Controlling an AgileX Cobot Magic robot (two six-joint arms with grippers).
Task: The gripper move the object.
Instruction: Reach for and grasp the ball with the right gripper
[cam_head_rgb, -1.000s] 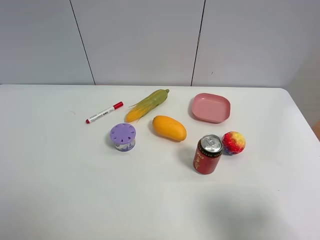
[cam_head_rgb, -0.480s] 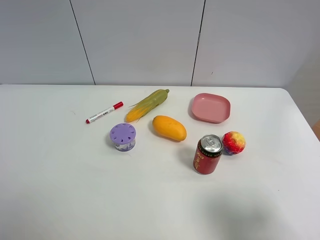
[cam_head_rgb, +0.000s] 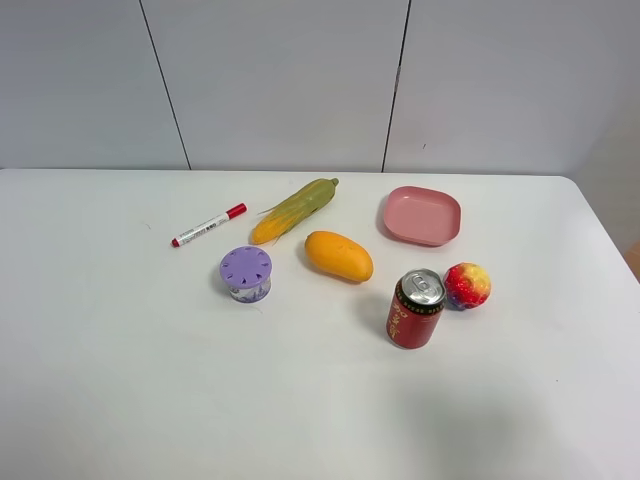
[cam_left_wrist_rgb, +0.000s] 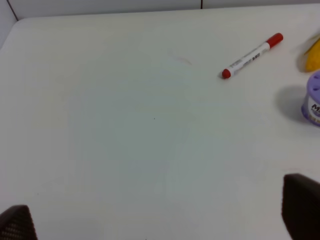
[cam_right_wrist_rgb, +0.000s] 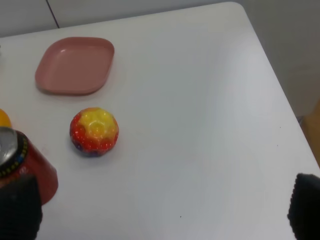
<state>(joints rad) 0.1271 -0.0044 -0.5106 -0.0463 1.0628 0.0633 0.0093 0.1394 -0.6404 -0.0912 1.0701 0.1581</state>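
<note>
Pink dish (cam_head_rgb: 422, 215): lies flat on the counter (cam_head_rgb: 120, 380); its inner floor shows plain pink all over.
Red can (cam_head_rgb: 415, 309): upright, silver top up.
Purple pot (cam_head_rgb: 246, 273): upright, slotted lid on, contents hidden.
Ball fruit (cam_head_rgb: 467, 285): on the counter just beside the red can, on its right in the high view and nearer that camera than the pink dish. The right wrist view shows a small gap between them.
Right claw (cam_right_wrist_rgb: 162, 207): spread wide and gripping nothing. Only its dark fingertips (cam_right_wrist_rgb: 17, 210) show, above the counter, with the ball fruit ahead of them and not between them.
Left claw (cam_left_wrist_rgb: 160, 220): also wide and empty, over bare counter. The marker (cam_left_wrist_rgb: 252, 55) and the purple pot are ahead to one side.
Change: every item lies just as it did a second ago; nothing has shifted.
</note>
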